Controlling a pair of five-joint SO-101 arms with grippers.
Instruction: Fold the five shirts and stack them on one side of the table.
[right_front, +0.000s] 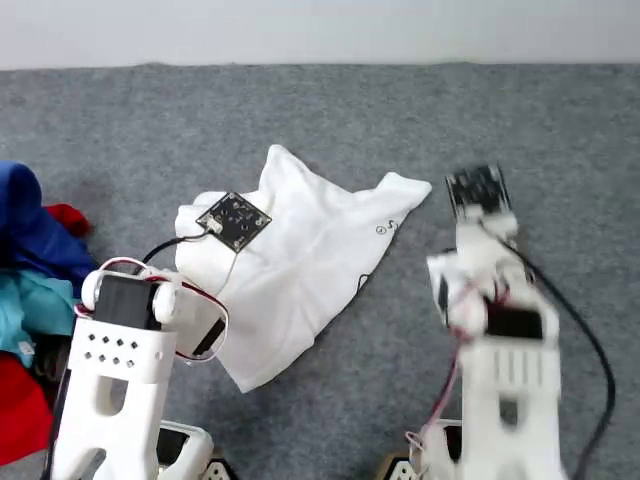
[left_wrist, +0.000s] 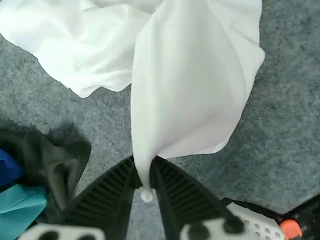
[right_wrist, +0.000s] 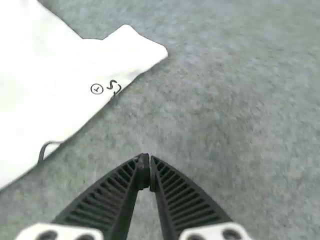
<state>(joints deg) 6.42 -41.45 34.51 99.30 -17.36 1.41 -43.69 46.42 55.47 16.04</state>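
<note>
At the left edge of the grey surface (right_front: 330, 110), a heap of clothes (right_front: 30, 260) in blue, red and teal lies bunched and runs out past the side of the high view. The left wrist view adds a dark garment (left_wrist: 55, 165) lying crumpled against the blue and teal cloth.

Just right of the heap stands the left arm. The left gripper (left_wrist: 144, 172) has its jaws clamped on a pinched fold of the white shirt (right_front: 310, 250). The cloth is drawn into a narrow neck between them, and a small nub pokes out behind. From above, the arm's wrist board sits over that spot, on the shirt's left part.

The shirt lies near the middle of the surface, between the two arms. It is crumpled rather than flat. One peak points toward the far edge, a corner reaches out to the right, and a long flap trails toward the near edge. A small black mark (right_wrist: 105, 88) sits close to the right corner.

Bare grey surface runs behind the shirt to the pale wall (right_front: 320, 30), and more lies open to its right.

The right gripper (right_wrist: 145, 172) hangs over that bare patch near the shirt's right corner. Its jaws are together with nothing between them.
</note>
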